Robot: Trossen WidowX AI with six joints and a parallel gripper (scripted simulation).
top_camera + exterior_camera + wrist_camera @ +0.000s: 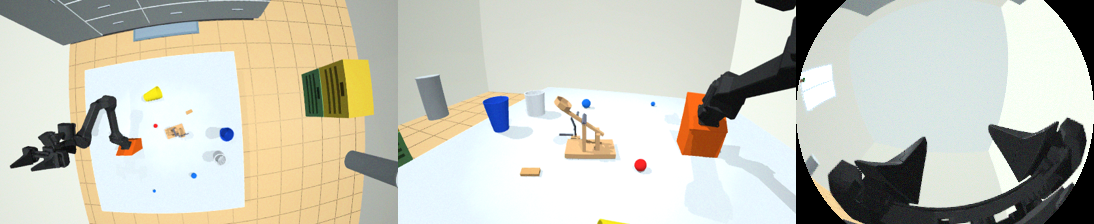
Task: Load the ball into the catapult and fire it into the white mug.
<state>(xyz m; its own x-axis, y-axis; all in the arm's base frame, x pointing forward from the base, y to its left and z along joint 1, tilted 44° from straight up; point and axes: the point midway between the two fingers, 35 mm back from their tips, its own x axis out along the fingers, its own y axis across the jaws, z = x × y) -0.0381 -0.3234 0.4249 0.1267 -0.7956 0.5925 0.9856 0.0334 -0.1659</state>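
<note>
Red ball (155, 126) (640, 165): mid top view, left of catapult (180, 126) (590, 153) | gripper (21, 168) (957, 133): lower left, fingers wide, holding nothing | risk: finger bump rolls ball away; bad aim misses mug (219, 158) (535, 103).

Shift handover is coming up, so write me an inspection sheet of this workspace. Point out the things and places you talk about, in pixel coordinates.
Surface: white tabletop (209, 72) (480, 193), level; shadows across it.
Job's things: catapult (168, 133) (590, 154) standing on its base; white mug (220, 158) (535, 104) upright; red ball (155, 126) (640, 165) and two blue balls, all off the catapult. Which ball is meant cannot be told.
Clutter: blue cup (226, 134) (499, 114) upright; yellow cup (152, 94) (612, 222) on its side; small wooden block (189, 112) (530, 171) lying flat.
Hand: the hand (21, 168) (957, 133) is open, nothing between its fingers, out beyond the tabletop.
Cables: nothing seen.
Surroundings: tiled floor (271, 141) (467, 111); grey drawers (160, 16) along one side.
</note>
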